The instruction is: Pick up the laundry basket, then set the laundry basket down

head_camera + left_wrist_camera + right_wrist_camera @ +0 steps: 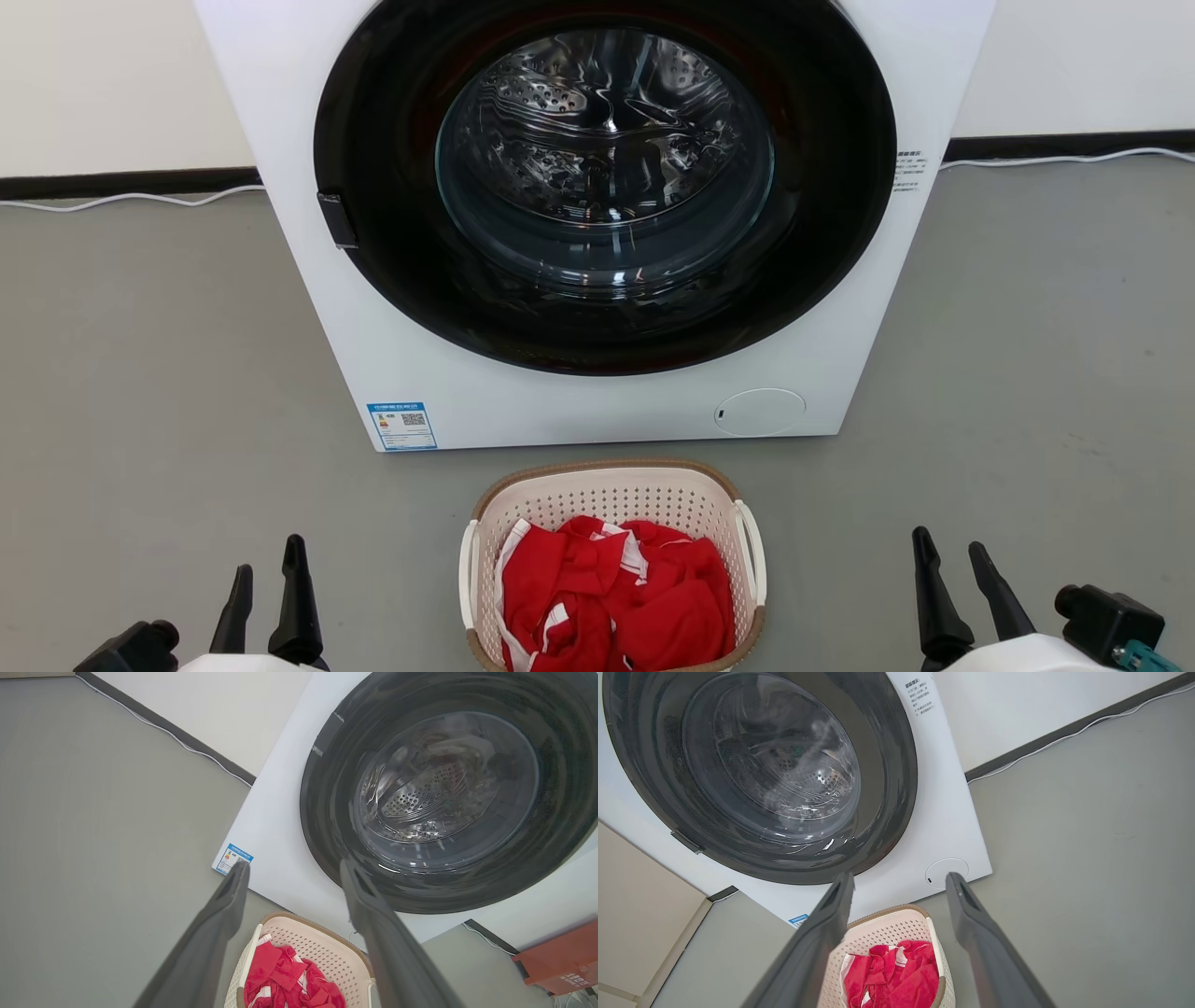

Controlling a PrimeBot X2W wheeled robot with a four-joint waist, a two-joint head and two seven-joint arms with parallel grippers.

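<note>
Dark fingers of the left gripper (270,558) and the right gripper (948,541) are held apart and empty, well clear on either side of the laundry basket (611,495). The basket is set on the grey floor (140,373) before the washing machine (523,401), and its near rim is cut off.

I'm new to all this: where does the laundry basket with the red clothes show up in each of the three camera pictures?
Head view: the laundry basket sits bottom centre, just below the washing machine.
Left wrist view: bottom centre, cut off by the lower edge.
Right wrist view: bottom centre, also cut off below.
Shared landmark: the blue sticker low on the machine's front, also at and.
</note>
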